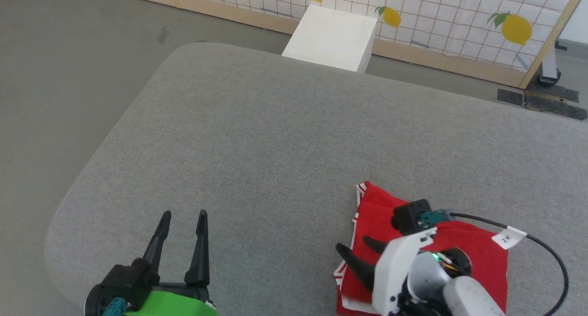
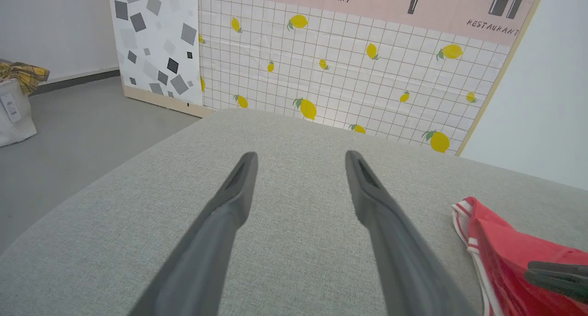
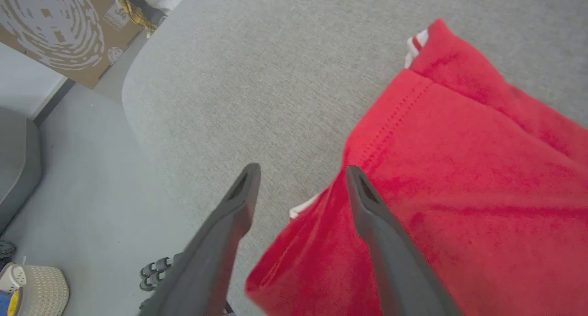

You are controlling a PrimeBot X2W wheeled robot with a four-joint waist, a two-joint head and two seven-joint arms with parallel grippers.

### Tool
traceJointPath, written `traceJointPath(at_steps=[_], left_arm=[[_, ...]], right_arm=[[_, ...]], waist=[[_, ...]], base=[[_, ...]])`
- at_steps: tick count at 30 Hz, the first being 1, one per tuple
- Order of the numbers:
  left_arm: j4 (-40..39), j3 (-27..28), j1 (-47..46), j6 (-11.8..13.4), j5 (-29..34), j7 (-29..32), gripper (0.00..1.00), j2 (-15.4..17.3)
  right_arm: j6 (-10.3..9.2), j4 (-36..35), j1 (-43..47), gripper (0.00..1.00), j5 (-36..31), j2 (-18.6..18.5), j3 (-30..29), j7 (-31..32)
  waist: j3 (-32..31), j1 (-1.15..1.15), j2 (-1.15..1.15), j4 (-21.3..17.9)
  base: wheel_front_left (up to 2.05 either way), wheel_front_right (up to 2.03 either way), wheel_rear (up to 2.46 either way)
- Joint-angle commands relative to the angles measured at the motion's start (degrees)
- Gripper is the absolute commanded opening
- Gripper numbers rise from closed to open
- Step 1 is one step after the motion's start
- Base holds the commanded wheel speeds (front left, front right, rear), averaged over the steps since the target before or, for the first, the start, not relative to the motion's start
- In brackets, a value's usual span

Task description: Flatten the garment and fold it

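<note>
The garment is a red shirt with white-striped trim, lying folded into a compact bundle at the near right of the grey padded table. My right gripper hovers at the bundle's left edge, fingers pointing left, open with nothing between them. In the right wrist view, the right gripper has one finger over the garment and the other over bare table. My left gripper stands open over the near left of the table, apart from the shirt. The left wrist view shows the left gripper open and the garment to its right.
A white box stands against the table's far edge, before a lemon-patterned screen. A black cable with a white tag arcs over the shirt's right side. The table's rounded edge drops to grey floor on the left. A woven basket sits on the floor.
</note>
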Motion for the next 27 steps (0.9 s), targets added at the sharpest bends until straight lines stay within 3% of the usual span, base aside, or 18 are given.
traceJointPath(at_steps=[1, 7, 14, 15, 19, 22, 27], left_arm=[[0.15, 0.04, -0.32, -0.26, -0.29, -0.22, 1.0, -0.3], [0.44, 0.3, -0.55, -0.3, -0.25, -0.22, 1.0, -0.3], [0.25, 0.44, -0.26, -0.48, 0.2, -0.22, 1.0, -0.3], [0.1, 0.41, -0.21, -0.54, 0.36, -0.22, 1.0, -0.3], [-0.14, 0.32, -0.02, -0.62, 0.51, -0.22, 1.0, -0.3], [-0.39, -0.05, 0.03, -0.68, 0.62, -0.22, 1.0, -0.3], [-0.69, -0.74, -0.25, -0.74, 0.77, -0.22, 1.0, -0.3]], right_arm=[[-0.08, 0.4, -1.51, 1.0, 0.75, -0.04, 0.76, -1.28], [-0.08, 1.27, -5.01, 1.0, -1.53, -1.58, 2.25, -6.65], [-0.08, 0.26, -8.82, 1.0, -10.03, -11.41, 0.24, -16.48], [-0.08, 0.21, -9.2, 1.0, -13.1, -14.16, -1.72, -19.75], [-0.08, -0.2, -8.02, 1.0, -18.37, -17.56, -7.66, -25.79], [-0.08, -1.11, -5.86, 1.0, -20.97, -18.12, -12.64, -29.49], [-0.08, -4.63, -0.68, 1.0, -23.36, -15.39, -21.22, -34.29]], waist=[[-0.05, 0.0, 0.0, -0.15], [-0.92, 0.0, 0.0, -1.61], [-2.12, 0.0, 0.0, -4.7], [-2.35, 0.0, 0.0, -5.68], [-2.64, 0.0, 0.0, -7.56], [-2.49, 0.0, 0.0, -8.74], [-1.41, 0.0, 0.0, -10.36]], base=[[0.0, 0.0, 0.0], [0.0, 0.0, 0.0], [0.0, 0.0, 0.0], [0.0, 0.0, 0.0], [0.0, 0.0, 0.0], [0.0, 0.0, 0.0], [0.0, 0.0, 0.0]])
